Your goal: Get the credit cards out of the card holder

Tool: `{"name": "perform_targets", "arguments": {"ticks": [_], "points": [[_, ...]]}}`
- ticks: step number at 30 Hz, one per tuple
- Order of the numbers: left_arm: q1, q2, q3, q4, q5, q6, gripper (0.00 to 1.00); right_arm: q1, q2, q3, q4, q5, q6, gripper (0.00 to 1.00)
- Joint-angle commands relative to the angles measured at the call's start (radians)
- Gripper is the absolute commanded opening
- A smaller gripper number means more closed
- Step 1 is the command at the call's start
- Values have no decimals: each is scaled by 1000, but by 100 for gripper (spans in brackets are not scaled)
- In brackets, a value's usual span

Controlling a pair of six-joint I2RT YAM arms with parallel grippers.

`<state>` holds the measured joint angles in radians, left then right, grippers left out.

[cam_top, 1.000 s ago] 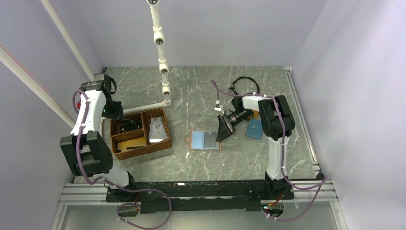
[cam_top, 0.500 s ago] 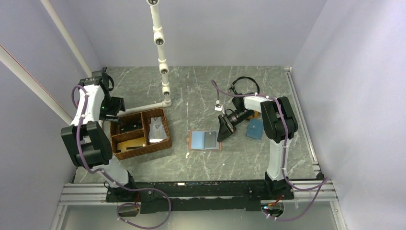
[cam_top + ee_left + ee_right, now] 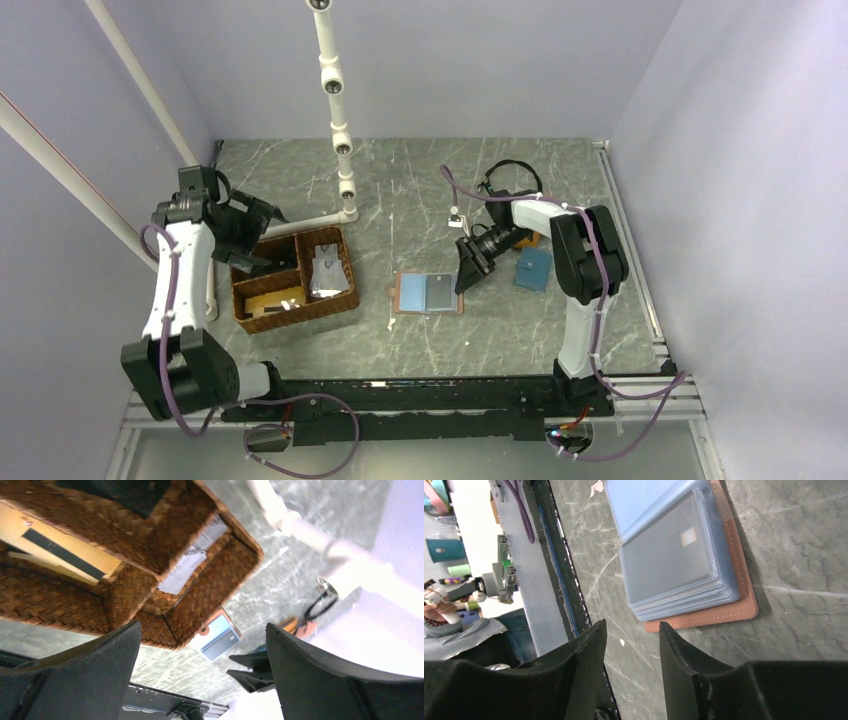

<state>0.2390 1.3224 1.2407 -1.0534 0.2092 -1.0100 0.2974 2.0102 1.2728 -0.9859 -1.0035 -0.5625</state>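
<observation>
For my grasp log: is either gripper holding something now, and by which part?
Nothing is held. The left gripper is open by the basket; the right gripper is open beside the card holder, empty.

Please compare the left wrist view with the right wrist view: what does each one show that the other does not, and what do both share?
Only the left wrist view shows the woven basket with its compartments, a yellow item with a black stripe inside it, and the white pipe. Only the right wrist view shows close detail: the stack of clear sleeves and the grey card, with its print, in the top sleeve. Both show the open card holder lying flat on the marbled table.
</observation>
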Motion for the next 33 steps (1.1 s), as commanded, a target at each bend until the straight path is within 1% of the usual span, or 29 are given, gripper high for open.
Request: {"name": "perform_targets", "arguments": {"ticks": [1,4,7,10,16,19,22,27,31,33], "points": [[2,-155,-71,182,188,132,99,5,-89,-13,21,8,-42,46],[1,-229,-154,300,286,123,100,5,-113,-25,27,9,-53,47],[2,-270,-224,447,433,107,100,5,-149,-42,44,15,-53,47],[1,-304,-265,543,513,91,99,3,-200,-75,85,23,-43,50],[-5,-330,-282,525,612,129,99,-10,-248,-94,110,-1,-50,51],[-30,-328,-268,507,639,164,99,-23,-265,-96,112,-10,-53,52],[-69,-330,-254,496,642,210,99,-32,-278,-102,111,-14,-58,52],[-145,-347,-253,445,624,315,99,-45,-330,-115,87,25,-88,52],[-180,-345,-264,442,636,362,99,-75,-437,-164,87,86,-89,53],[-208,-349,-261,438,618,387,100,-98,-499,-193,96,102,-84,54]]}}
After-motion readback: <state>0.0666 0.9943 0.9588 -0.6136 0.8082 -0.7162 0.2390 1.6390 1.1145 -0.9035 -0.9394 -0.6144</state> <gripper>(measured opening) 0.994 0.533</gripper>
